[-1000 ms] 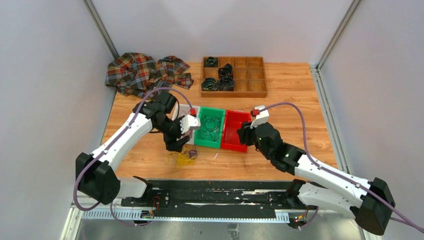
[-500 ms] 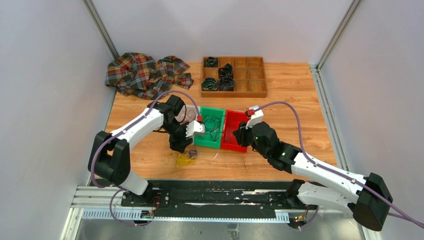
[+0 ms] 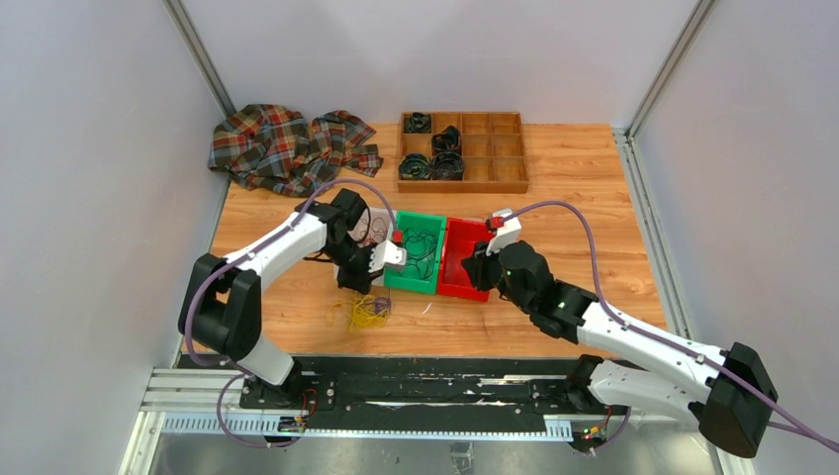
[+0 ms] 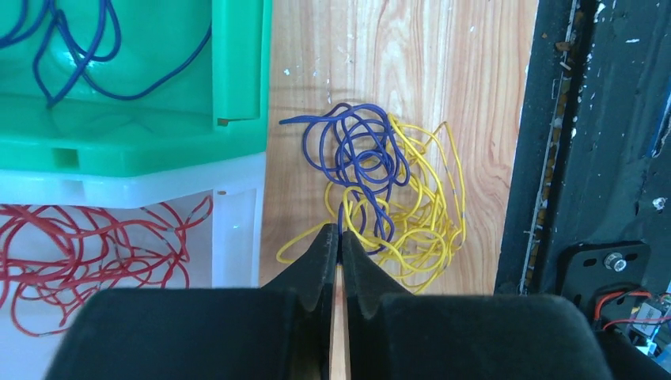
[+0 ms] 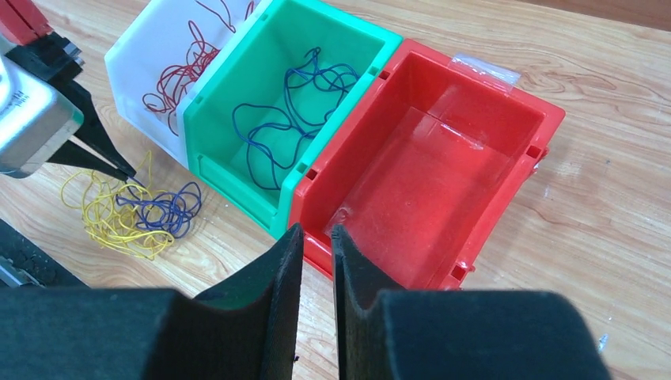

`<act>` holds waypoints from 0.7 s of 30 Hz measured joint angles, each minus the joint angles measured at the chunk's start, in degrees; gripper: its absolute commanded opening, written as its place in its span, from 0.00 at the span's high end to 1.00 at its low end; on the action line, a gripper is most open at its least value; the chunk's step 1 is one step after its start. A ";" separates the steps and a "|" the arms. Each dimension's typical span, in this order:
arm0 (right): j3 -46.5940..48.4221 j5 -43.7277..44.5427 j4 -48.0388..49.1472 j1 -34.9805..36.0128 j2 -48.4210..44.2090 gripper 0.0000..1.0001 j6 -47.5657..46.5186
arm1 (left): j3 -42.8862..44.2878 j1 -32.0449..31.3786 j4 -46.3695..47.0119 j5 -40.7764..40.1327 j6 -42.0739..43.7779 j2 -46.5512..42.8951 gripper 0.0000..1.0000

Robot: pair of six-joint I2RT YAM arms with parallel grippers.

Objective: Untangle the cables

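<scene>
From above, the left gripper [image 3: 360,288] hangs just over a loose knot of thin yellow and dark blue wires [image 3: 369,313] on the wooden table [image 3: 574,198], in front of the clear white plastic bin [image 3: 374,223]. The right gripper [image 3: 476,270] sits by the red plastic bin [image 3: 461,259]. The left wrist view shows the jaws clenched, a dark blue wire [image 4: 356,154] seemingly pinched at the tips. It should lift slowly toward the green plastic bin [image 4: 237,71], so the yellow loops slip off. In the right wrist view those fingers are narrowly parted and empty; they could pin the yellow wires [image 5: 99,215].
</scene>
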 measured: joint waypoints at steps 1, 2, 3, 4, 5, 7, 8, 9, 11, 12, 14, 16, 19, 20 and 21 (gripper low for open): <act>0.00 -0.07 0.00 0.00 -0.04 0.81 0.00 | 0.00 0.02 0.00 0.20 -0.33 -0.44 0.97; 0.00 -0.15 0.02 0.00 -0.13 0.81 0.00 | 0.00 0.00 0.00 0.28 -0.83 -1.18 0.98; 0.00 -0.20 0.02 0.02 -0.20 0.81 0.00 | 0.00 0.00 0.00 0.37 -1.27 -2.05 0.99; 0.00 -0.26 0.02 0.09 -0.26 0.81 0.00 | 0.00 0.02 -0.02 0.44 -1.97 -3.30 0.99; 0.00 -0.37 0.09 0.09 -0.26 0.81 0.00 | 0.00 0.00 0.00 0.42 -2.78 -4.98 0.99; 0.00 -0.66 0.28 0.24 -0.26 0.78 0.00 | 0.00 0.00 -0.02 0.37 -4.37 -8.52 0.99; 0.02 -0.70 0.44 0.48 -0.26 0.73 0.00 | 0.00 0.00 0.00 0.26 -5.42 -10.36 0.99; 0.07 -0.72 0.52 0.83 -0.26 0.68 0.00 | 0.00 0.00 -0.02 0.09 -6.56 -12.09 0.99; 0.50 -0.74 0.68 2.19 -0.11 0.58 -0.13 | 0.31 0.00 -0.24 -0.24 -9.31 -14.97 0.99; 0.94 -0.66 0.94 3.23 0.04 0.54 -0.44 | 0.74 -0.02 -0.48 -0.35 -10.64 -16.02 0.99; 2.21 -0.59 2.10 5.66 0.68 0.47 -1.27 | 2.25 -0.02 -1.03 -0.33 -13.79 -18.01 0.99; 4.04 -0.68 3.50 8.26 1.75 0.43 -2.23 | 4.09 -0.02 -1.70 0.02 -16.92 -20.06 0.99; 7.45 -1.29 6.56 11.87 4.35 0.41 -3.58 | 7.61 -0.02 -2.91 1.55 -21.88 -23.28 0.99; 8.46 -1.40 7.41 12.87 5.27 0.41 -3.98 | 8.57 -0.02 -3.13 2.01 -23.10 -24.06 0.99; 9.88 -1.55 8.68 14.12 6.67 0.41 -4.50 | 9.77 -0.02 -3.34 2.78 -24.79 -25.00 0.99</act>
